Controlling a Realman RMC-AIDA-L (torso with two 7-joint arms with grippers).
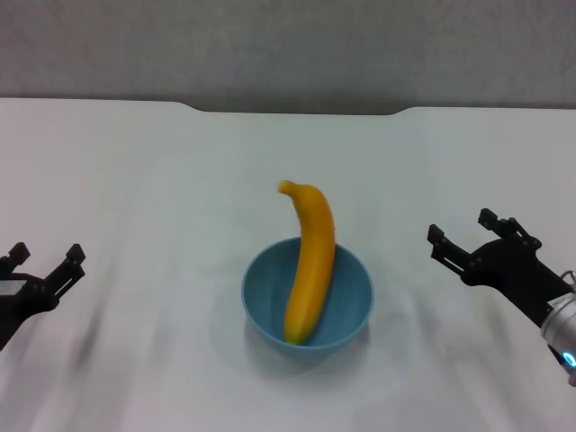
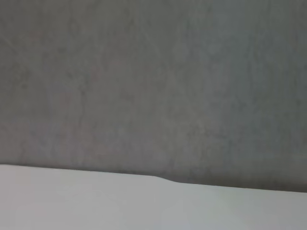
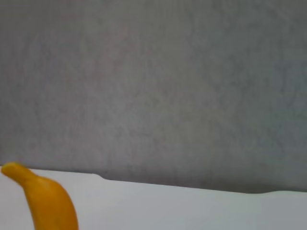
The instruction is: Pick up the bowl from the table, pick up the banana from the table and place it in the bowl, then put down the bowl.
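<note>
The light-blue bowl (image 1: 308,306) stands on the white table (image 1: 144,180) near the middle front. The yellow-orange banana (image 1: 310,261) lies in it, lower end in the bowl, upper end leaning over the far rim and sticking up. The banana's upper end also shows in the right wrist view (image 3: 45,201). My left gripper (image 1: 43,262) is open and empty at the left front, well clear of the bowl. My right gripper (image 1: 462,229) is open and empty to the right of the bowl, apart from it.
The table's far edge has a shallow notch (image 1: 301,111) in the middle, with a grey wall (image 1: 288,45) behind. The left wrist view shows only the wall (image 2: 153,81) and the table's far edge (image 2: 165,180).
</note>
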